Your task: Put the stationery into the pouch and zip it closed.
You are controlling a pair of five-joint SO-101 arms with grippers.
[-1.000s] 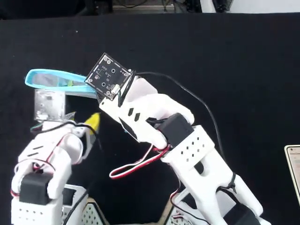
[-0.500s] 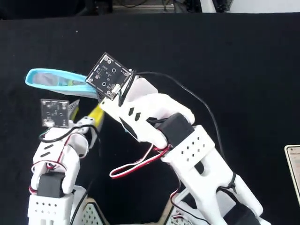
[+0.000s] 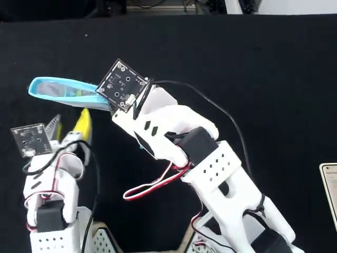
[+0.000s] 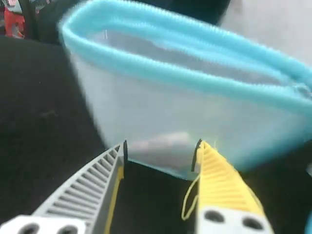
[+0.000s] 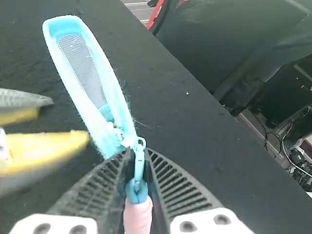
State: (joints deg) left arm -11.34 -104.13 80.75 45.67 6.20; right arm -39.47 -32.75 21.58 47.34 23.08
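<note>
The light-blue pouch [image 3: 60,90] hangs above the black table at the far left, its opening facing up, and through its clear side [image 4: 161,112] faint shapes show inside. My right gripper [image 5: 138,155] is at the pouch's near end, shut on the blue zipper pull [image 5: 137,181]. In the high view the right wrist's camera board [image 3: 122,85] hides that grip. My left gripper [image 3: 68,118] stands open just in front of the pouch's long side, its grey finger [image 4: 97,178] and yellow finger [image 4: 217,180] apart with nothing between them.
The right arm [image 3: 210,168] stretches diagonally across the table's middle from the near edge. A pale card or box corner [image 3: 329,184] sits at the right edge. Black cloth lies bare over the far and right parts of the table.
My left arm has swung to the left along the pouch's front, and both its fingers now show spread. The right arm and the pouch have stayed put.
</note>
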